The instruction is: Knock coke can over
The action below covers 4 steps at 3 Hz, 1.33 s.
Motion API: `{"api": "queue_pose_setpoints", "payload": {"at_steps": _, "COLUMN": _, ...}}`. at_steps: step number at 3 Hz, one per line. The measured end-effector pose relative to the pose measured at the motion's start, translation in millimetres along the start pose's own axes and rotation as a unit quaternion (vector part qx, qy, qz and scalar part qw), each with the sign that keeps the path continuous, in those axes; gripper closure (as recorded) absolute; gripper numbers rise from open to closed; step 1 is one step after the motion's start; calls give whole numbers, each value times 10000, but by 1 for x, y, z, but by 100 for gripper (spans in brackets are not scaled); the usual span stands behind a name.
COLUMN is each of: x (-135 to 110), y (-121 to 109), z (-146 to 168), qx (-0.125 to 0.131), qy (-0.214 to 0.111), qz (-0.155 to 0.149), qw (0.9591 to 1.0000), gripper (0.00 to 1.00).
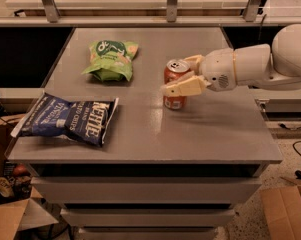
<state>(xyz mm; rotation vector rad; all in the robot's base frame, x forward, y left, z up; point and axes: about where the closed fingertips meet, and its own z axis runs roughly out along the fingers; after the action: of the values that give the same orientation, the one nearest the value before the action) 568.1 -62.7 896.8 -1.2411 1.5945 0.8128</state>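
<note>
The coke can point(173, 102) stands upright on the grey table point(215, 134), a little right of the middle of the frame. The gripper point(180, 74) reaches in from the right edge with its jaws spread apart. One finger crosses in front of the can and the other sits behind it, so the can is between them, but whether they touch it is not clear. A green chip bag point(110, 59) lies to the upper left of the can, and a blue chip bag point(70, 119) lies at the table's left edge, both well apart from it.
</note>
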Motion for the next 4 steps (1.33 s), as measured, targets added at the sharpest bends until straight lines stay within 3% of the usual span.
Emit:
{"api": "queue_pose_setpoints", "payload": {"at_steps": 1, "x": 1, "y": 1, "z": 6, "qx": -72, "qy": -105, "qz": 30, "qw": 9999, "gripper": 63}}
{"api": "queue_pose_setpoints", "payload": {"at_steps": 2, "x": -4, "y": -4, "z": 0, "qx": -56, "qy": 175, "qz": -141, "qw": 9997, "gripper": 86}}
{"api": "queue_pose_setpoints", "payload": {"at_steps": 3, "x": -9, "y": -15, "z": -13, "qx": 24, "qy": 805, "qz": -491, "qw": 9955, "gripper": 100}}
{"api": "queue_pose_setpoints", "payload": {"at_steps": 4, "x": -17, "y": -28, "z": -28, "qx": 181, "qy": 1662, "qz": -976, "qw": 9811, "gripper": 100}}
